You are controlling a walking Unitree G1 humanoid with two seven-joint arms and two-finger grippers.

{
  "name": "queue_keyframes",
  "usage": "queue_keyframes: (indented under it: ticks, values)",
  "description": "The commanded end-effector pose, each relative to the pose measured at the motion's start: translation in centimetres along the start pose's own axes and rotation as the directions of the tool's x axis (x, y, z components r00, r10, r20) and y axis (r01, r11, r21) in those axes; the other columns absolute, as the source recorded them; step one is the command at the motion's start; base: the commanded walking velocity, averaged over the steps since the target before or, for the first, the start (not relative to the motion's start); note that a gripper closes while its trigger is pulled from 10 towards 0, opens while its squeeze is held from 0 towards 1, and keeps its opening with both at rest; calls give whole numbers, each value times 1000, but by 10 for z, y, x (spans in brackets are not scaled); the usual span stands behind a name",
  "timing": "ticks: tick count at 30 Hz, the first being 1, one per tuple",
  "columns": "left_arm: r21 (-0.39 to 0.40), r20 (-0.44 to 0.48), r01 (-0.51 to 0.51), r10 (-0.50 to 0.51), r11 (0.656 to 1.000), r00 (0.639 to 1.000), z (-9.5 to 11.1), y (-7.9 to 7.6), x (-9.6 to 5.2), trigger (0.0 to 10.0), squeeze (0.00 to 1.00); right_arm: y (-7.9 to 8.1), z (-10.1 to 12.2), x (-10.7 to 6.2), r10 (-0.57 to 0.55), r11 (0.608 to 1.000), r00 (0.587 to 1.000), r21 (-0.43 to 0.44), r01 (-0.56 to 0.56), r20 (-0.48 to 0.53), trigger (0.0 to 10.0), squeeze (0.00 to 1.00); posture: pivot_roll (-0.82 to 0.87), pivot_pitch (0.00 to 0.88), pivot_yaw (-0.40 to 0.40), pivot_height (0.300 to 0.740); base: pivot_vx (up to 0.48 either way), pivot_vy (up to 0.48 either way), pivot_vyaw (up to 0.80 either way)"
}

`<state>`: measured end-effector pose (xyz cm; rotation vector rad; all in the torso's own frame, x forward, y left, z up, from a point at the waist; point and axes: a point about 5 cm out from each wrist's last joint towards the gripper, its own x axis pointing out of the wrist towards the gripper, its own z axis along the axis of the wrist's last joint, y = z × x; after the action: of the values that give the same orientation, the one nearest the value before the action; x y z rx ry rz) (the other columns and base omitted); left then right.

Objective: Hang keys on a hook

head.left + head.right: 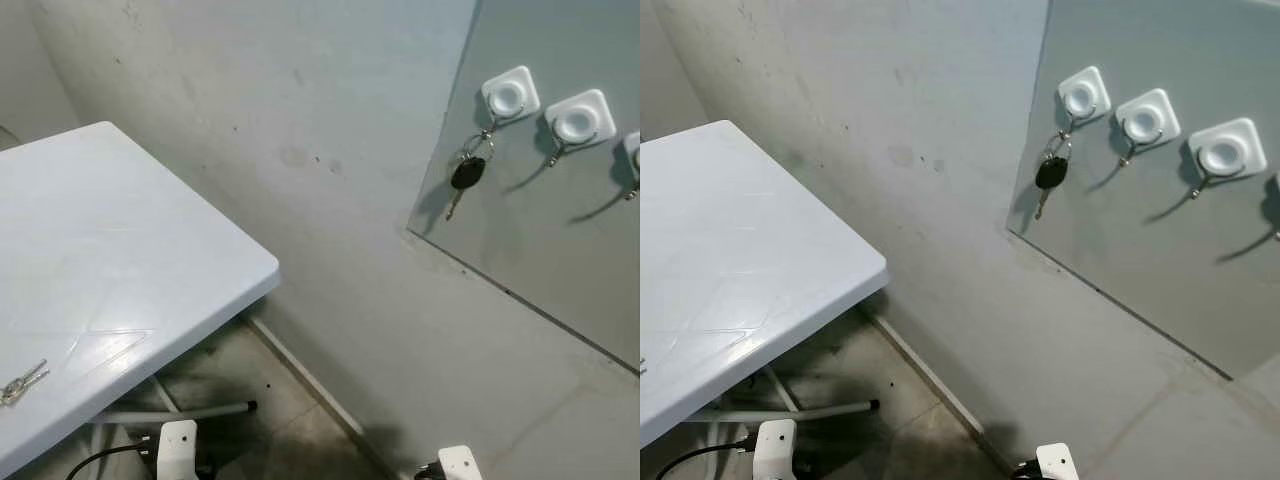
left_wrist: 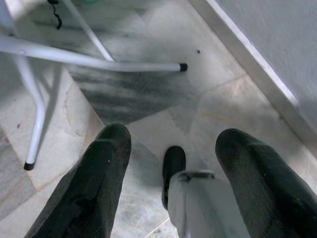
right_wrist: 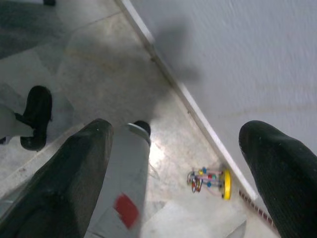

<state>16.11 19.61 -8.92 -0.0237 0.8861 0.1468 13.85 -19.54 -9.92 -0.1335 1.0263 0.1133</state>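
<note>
On my feeds, the left gripper (image 2: pixel 171 173): fingers (image 2: pixel 94 183) spread wide apart, nothing between them, pointing down at the stone floor (image 2: pixel 148 99) with the robot's own grey leg and dark foot (image 2: pixel 174 166) showing through the gap. Beyond it I log the white metal legs of the table (image 2: pixel 99 62), one bar ending in a black cap. The right gripper (image 3: pixel 183 173): likewise parted and holding nothing, aimed at the floor along the white skirting (image 3: pixel 198 119) at the base of the wall; a small coloured bead toy (image 3: pixel 210 181) with a yellow end lies on the floor near that skirting. Both arms hang low, their white housings just visible at the bottom edge of the head views. Moving outward, item: white folding table (image 1: pixel 150 260), set on my left, its corner close to the grey wall (image 1: pixel 300 120). Item: one small bunch of silver keys (image 1: pixel 22 383) lying flat on the tabletop near its front left edge. Item: grey panel (image 1: pixel 560 260) mounted on the wall to my right, carrying a row of white square adhesive hooks (image 1: pixel 578 120). Item: one key with a black head (image 1: pixel 467 175) on a ring, hanging from the leftmost hook (image 1: pixel 509 97), blade pointing down, casting a shadow on the panel. The hook beside it carries nothing.
</note>
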Motion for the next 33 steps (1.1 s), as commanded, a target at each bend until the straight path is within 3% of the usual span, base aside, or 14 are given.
queue_keyframes:
  ticks: [1,18,33]
  values:
    - [-4,-11,-8,8,1000,1000,-3,3,-1,10000,0,-1,-1,0,3,1000,1000,-11,-3,-8,10000,0,-77,0,-26,728,0,0,800]
    - [-29,-11,-39,39,999,999,-10,13,-4,10000,0,3,3,1,17,1000,1000,7,-17,0,10000,0,-8,0,-36,728,0,0,760]
    - [-38,-17,-44,43,998,999,-14,13,-6,10000,0,5,3,1,23,1000,1000,18,-23,4,10000,0,-1,0,-40,728,0,0,0]
